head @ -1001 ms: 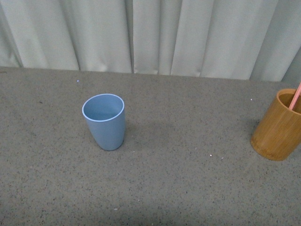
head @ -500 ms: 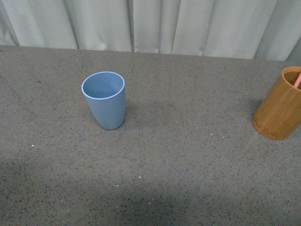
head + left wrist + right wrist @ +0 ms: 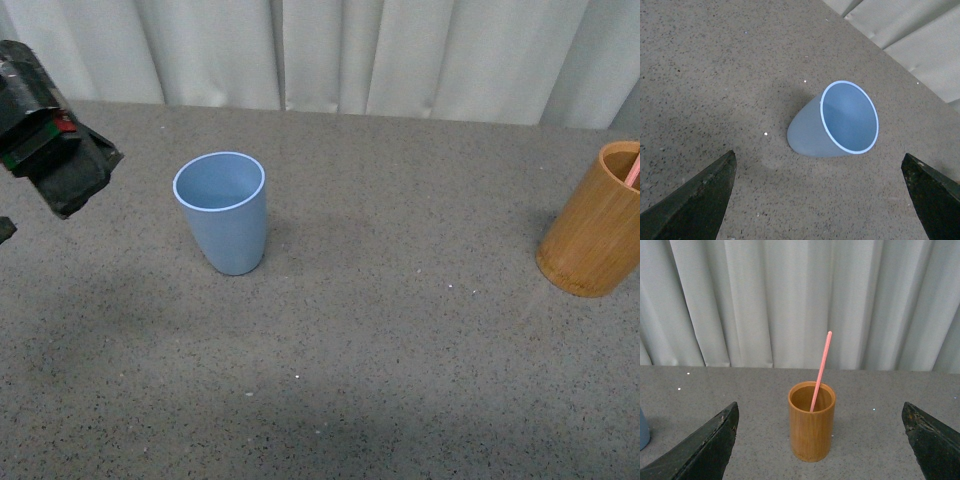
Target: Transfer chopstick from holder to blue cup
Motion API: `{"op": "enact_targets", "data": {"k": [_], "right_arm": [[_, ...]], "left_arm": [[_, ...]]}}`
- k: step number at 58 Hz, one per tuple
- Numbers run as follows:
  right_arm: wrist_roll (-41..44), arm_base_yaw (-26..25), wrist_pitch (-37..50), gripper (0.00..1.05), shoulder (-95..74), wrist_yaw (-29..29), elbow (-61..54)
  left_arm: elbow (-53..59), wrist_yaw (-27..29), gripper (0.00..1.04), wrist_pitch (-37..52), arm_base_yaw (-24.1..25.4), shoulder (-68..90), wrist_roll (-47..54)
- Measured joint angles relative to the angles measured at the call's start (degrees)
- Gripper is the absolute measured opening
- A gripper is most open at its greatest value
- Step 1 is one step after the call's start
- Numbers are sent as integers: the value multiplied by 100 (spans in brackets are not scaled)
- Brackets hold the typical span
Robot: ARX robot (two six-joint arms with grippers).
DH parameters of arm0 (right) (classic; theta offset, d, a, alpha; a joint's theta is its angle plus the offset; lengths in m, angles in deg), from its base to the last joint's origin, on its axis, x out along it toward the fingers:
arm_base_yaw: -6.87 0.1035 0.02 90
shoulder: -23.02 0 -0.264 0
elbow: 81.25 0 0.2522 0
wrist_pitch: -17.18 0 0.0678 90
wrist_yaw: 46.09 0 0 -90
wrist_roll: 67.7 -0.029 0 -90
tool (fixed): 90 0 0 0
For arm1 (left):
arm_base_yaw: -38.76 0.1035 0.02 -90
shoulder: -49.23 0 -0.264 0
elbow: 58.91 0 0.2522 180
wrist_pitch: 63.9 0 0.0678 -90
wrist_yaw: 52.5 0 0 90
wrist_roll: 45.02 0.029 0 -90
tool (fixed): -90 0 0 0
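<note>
The blue cup (image 3: 221,212) stands upright and empty left of the table's middle. The orange-brown holder (image 3: 598,236) stands at the far right edge, with the pink chopstick's (image 3: 634,173) lower part just showing inside. My left arm (image 3: 55,148) hangs above the table to the cup's left. In the left wrist view the open left gripper (image 3: 819,170) is above and short of the cup (image 3: 832,125), empty. In the right wrist view the open right gripper (image 3: 819,407) faces the holder (image 3: 811,435) from a distance, and the chopstick (image 3: 820,371) leans out of it.
A grey speckled tabletop (image 3: 400,360) spreads between cup and holder. Pale curtains (image 3: 400,50) hang along the table's far edge. A sliver of the blue cup (image 3: 642,432) shows at the edge of the right wrist view.
The front view shifted downward between the earliest frame and the later one. Since then my left arm has come into view at the upper left. Cup and holder have not moved.
</note>
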Motion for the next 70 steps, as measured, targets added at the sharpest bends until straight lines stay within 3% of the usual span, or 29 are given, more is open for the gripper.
{"op": "enact_targets", "data": {"k": [43, 70], "right_arm": [[0, 0, 0, 95, 0, 0, 0], [0, 0, 0, 95, 0, 0, 0]], "left_arm": [[-1294, 407, 98, -297, -490, 1810, 24], [-1585, 643, 98, -538, -442, 2164, 92]]}}
